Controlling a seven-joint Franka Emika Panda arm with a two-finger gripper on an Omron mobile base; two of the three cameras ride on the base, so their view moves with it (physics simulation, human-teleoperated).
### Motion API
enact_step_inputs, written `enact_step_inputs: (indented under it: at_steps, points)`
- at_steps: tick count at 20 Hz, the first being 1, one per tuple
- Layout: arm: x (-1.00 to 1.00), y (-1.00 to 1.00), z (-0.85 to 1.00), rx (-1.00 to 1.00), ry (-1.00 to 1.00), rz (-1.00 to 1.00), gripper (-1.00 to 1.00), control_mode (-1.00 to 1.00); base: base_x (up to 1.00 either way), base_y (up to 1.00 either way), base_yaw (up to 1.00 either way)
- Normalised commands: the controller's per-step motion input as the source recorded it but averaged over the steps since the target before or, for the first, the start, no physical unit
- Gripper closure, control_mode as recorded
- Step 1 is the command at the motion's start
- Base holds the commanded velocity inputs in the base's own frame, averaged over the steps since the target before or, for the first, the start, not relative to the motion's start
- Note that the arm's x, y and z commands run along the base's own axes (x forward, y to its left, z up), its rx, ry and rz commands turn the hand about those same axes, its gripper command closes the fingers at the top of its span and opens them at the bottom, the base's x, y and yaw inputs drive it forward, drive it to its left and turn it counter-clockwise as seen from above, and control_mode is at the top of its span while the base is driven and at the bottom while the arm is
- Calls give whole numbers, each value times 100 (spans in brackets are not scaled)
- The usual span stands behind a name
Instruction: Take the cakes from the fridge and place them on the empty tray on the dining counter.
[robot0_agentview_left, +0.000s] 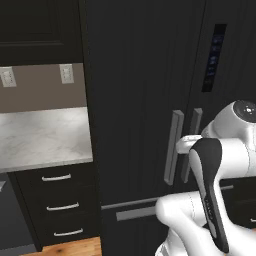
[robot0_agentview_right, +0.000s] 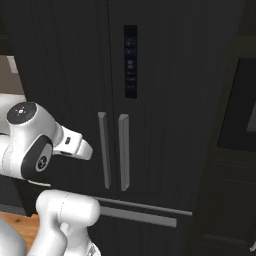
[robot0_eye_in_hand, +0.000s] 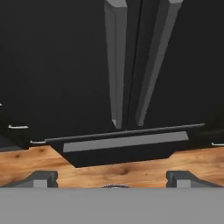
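The gripper is seen nearest in the hand view, its two dark fingertips set far apart at seven and five o'clock, released and holding nothing. Beyond them a strip of wooden floor is shown, and past that the fridge, black and shut. Its two long grey handles are seen running up toward twelve o'clock, side by side and close together, with a grey drawer handle laid across below them.

In the left base view the fridge is found at the centre, both doors closed, the handles at four o'clock just beside the white arm. A display panel is set at two o'clock. A marbled wall counter over black drawers is placed at nine o'clock.

In the right base view the handles are seen near the centre, the display panel at twelve o'clock above them, and the arm at nine o'clock, apart from the doors
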Motion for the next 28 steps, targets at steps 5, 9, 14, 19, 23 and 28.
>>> enact_step_inputs:
  at_steps: [5, 9, 14, 19, 23, 28]
  points:
    - [-22, -11, 0, 0, -1, -3, -100, 100, -33, -17, -4]
    - [0, 0, 0, 0, 0, 0, -100, 100, -52, -29, -6]
    - [0, 0, 0, 0, 0, 0, -100, 100, -44, -25, -4]
    - [0, 0, 0, 0, 0, 0, -100, 100, -31, -14, -1]
    - [0, 0, 0, 0, 0, 0, -100, 100, -40, -28, -3]
    - [0, 0, 0, 0, 0, 0, -100, 100, -39, -30, -3]
